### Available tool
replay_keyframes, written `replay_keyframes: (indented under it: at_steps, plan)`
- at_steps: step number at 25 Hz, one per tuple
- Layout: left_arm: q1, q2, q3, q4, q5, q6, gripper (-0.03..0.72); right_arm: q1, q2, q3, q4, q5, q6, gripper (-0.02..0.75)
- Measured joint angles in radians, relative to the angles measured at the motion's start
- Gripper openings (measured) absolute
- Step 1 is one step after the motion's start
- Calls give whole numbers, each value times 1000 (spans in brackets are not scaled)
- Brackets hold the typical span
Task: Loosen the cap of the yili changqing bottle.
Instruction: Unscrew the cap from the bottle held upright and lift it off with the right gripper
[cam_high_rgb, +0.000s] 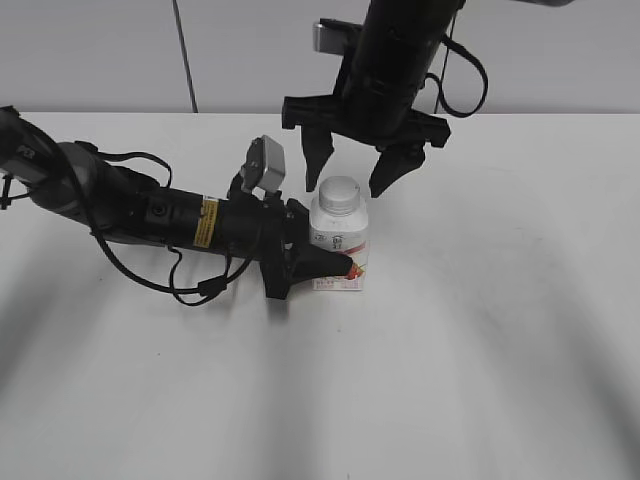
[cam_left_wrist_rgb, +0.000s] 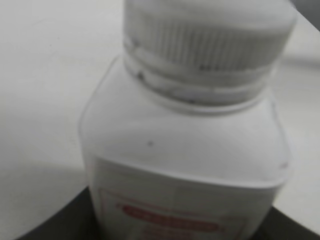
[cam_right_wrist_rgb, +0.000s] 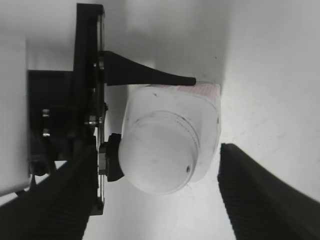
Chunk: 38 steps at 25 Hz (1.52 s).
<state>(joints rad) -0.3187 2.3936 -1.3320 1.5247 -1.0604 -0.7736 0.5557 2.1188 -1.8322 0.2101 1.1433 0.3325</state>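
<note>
The yili changqing bottle (cam_high_rgb: 340, 235) stands upright on the white table, white with a pink-red label. Its white ribbed cap (cam_high_rgb: 339, 193) is on the neck. My left gripper (cam_high_rgb: 330, 265) is shut on the bottle's lower body from the left. The left wrist view shows the bottle (cam_left_wrist_rgb: 185, 150) and cap (cam_left_wrist_rgb: 210, 40) close up, blurred. My right gripper (cam_high_rgb: 352, 180) hangs open just above and behind the cap, one finger on each side, not touching. From above, the right wrist view shows the cap (cam_right_wrist_rgb: 160, 152), the bottle (cam_right_wrist_rgb: 205, 107) and my open right gripper (cam_right_wrist_rgb: 155, 200).
The white table (cam_high_rgb: 500, 330) spreads all round the bottle. A pale wall with a dark vertical seam (cam_high_rgb: 185, 55) stands behind. The left arm and its cables (cam_high_rgb: 130, 210) lie low across the table's left side.
</note>
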Motion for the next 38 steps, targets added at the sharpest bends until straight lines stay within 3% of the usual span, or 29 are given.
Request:
replay_keyframes:
  at_steps: [21,30,38]
  plan:
    - [0,-1,0,1,3,0,367,0,39,-8,7,1,4,585]
    - [0,-1,0,1,3,0,367,0,39,-9,8,7,4,408]
    - [0,-1,0,0,3,0,367,0,39,-9,8,7,-15,403]
